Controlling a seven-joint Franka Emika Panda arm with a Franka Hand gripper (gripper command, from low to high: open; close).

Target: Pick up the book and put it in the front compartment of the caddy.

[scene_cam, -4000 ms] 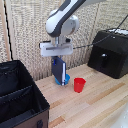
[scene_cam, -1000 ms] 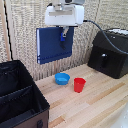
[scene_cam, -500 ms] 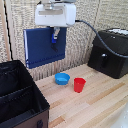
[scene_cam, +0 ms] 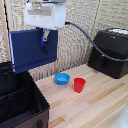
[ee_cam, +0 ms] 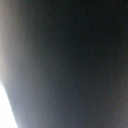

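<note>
1. The book (scene_cam: 32, 50) is up in the air. It is big, flat and dark blue. It hangs with its flat cover facing us, and it tips a little.
2. The gripper (scene_cam: 45, 40) pinches the book near its top edge. Its fingers are closed on the book, so the book does not fall.
3. The wrist view shows only a dark blur. I think the book is right in front of that camera.
4. The caddy (scene_cam: 22, 102) is the big black cloth box at the exterior view's left. The book hangs above its far edge, not inside it.
5. On the wooden table (scene_cam: 95, 102) sit a small blue bowl (scene_cam: 62, 78) and a red cup (scene_cam: 79, 84). They are close together and well below the book. A black hard box (scene_cam: 111, 52) sits far off at the exterior view's right.
6. I think the picking up is done and the carrying is going on now.
7. Next the book must go over the front part of the caddy and come down straight, so it slips between the walls without bumping them. Then the fingers can let go.
</note>
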